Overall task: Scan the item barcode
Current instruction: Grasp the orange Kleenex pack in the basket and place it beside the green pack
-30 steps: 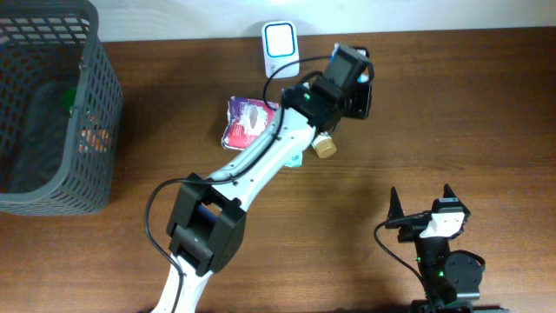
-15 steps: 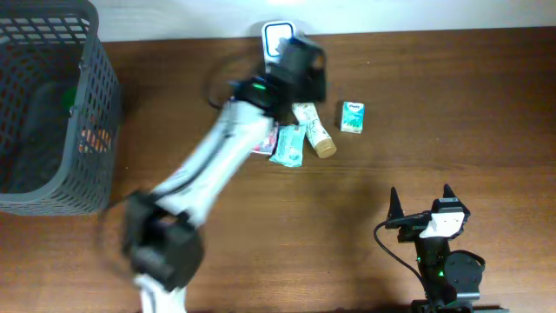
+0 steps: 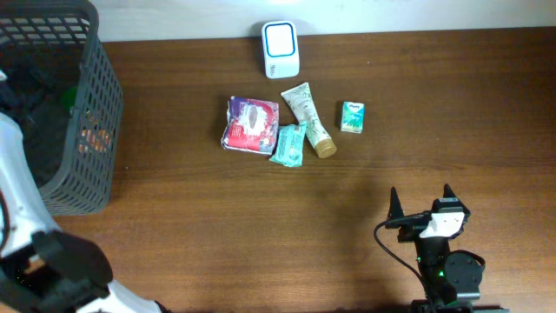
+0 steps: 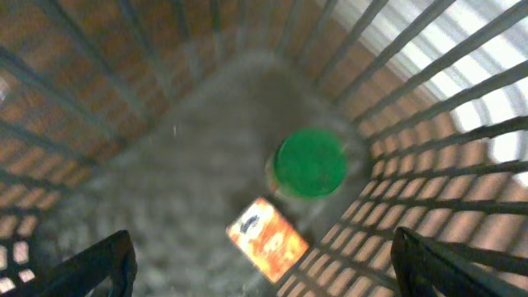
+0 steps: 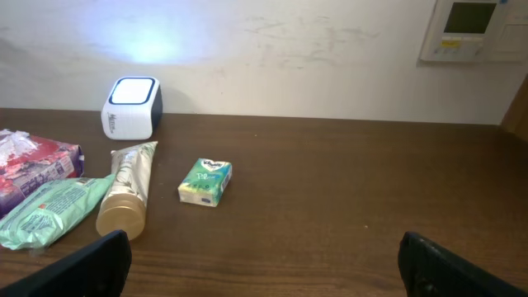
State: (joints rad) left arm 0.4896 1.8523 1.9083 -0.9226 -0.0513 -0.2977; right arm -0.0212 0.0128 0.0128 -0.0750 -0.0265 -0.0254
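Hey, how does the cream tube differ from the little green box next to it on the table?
The tube is long and cream with a tan cap; the box is short, squat and teal-green. The tube lies slanted, right beside the teal pouch; the box sits apart, on its own. Both lie flat on the wooden table near the white scanner.

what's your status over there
Left gripper open, empty, over basket. Right gripper open, empty. Tube, small box, red packet, teal packet lie by scanner, none held.
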